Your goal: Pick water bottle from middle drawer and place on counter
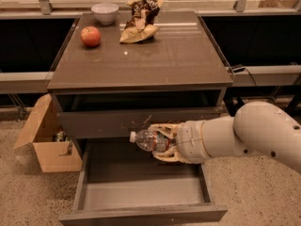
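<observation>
My gripper (162, 142) is shut on the water bottle (146, 139), a small clear crinkled bottle with a white cap pointing left. It holds the bottle lying sideways, lifted above the open middle drawer (141, 182) and level with the scratched drawer front above it. The drawer is pulled out, its smooth grey inside showing. The counter (155, 55) is the glossy dark top slab above and behind the gripper. My white arm (244, 135) reaches in from the right.
On the counter stand a red apple (91, 36), a white bowl (105, 12) and a crumpled chip bag (141, 18) along the far side. An open cardboard box (44, 140) sits on the floor at the left of the cabinet.
</observation>
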`<state>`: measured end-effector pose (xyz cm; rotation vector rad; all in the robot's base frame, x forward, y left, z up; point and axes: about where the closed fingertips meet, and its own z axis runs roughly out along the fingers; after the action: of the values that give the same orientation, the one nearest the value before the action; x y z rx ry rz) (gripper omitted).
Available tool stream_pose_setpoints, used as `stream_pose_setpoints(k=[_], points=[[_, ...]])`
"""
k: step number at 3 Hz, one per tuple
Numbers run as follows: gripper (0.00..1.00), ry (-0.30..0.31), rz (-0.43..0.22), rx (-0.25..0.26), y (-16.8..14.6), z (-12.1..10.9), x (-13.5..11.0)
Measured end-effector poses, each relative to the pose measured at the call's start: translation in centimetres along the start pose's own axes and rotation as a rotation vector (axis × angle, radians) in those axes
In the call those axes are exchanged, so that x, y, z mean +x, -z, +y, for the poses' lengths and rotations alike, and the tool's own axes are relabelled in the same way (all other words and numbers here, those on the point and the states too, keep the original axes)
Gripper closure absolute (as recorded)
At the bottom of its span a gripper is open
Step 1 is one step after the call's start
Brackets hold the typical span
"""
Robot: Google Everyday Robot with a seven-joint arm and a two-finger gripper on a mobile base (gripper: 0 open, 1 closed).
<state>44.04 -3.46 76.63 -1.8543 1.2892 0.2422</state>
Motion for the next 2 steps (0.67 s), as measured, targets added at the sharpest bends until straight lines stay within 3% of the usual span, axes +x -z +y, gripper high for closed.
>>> stream_pose_setpoints(k=[1, 2], points=[[1.00, 0.107, 0.047, 0.060, 5.2, -4.7, -3.5], [1.00, 0.218, 0.097, 0.074, 10.0, -10.1, -7.2]])
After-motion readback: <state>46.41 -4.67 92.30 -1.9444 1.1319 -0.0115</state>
